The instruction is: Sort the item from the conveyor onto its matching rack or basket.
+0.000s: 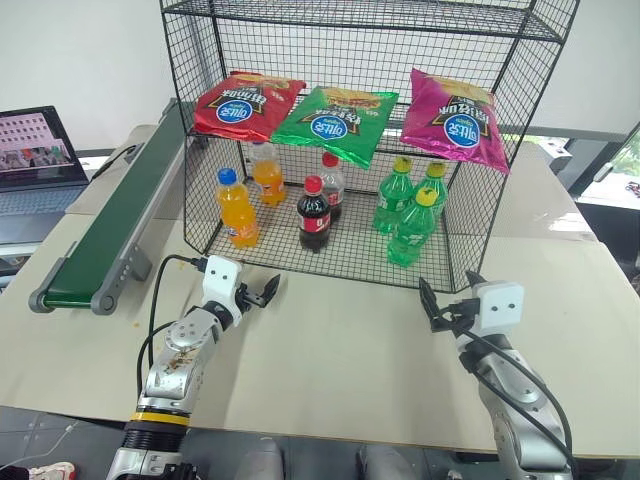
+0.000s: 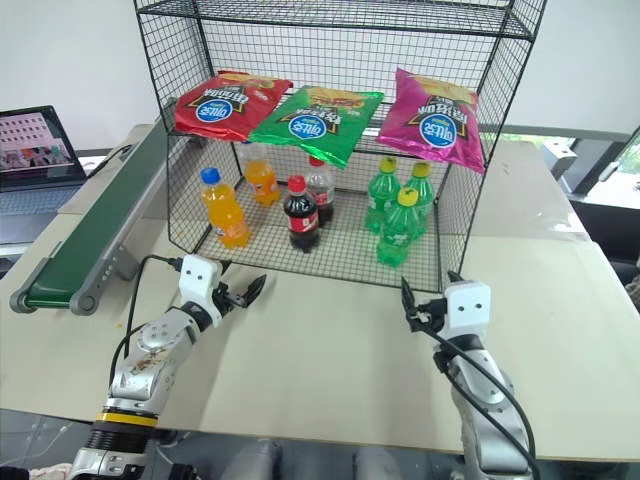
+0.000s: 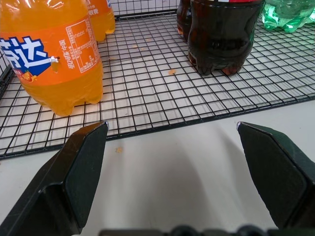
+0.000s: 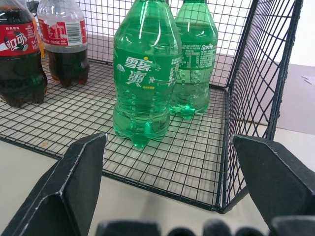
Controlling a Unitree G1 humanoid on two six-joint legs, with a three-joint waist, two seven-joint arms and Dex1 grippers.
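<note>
From the head views we see the red crisp bag (image 1: 243, 104) lying on the black wire rack (image 1: 520, 60)'s middle shelf, high above both grippers. Our left gripper (image 1: 268, 290) and right gripper (image 1: 428, 300) hover over the worktop (image 1: 340, 350) — fingers wide, empty. Left wrist view: an orange bottle (image 3: 54, 54) ahead. Right wrist view: green bottles (image 4: 146, 73) ahead.

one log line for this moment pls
glossy red crisp bag: on black wire rack | green conveyor belt: bare | left end effector: open | right end effector: open
</note>
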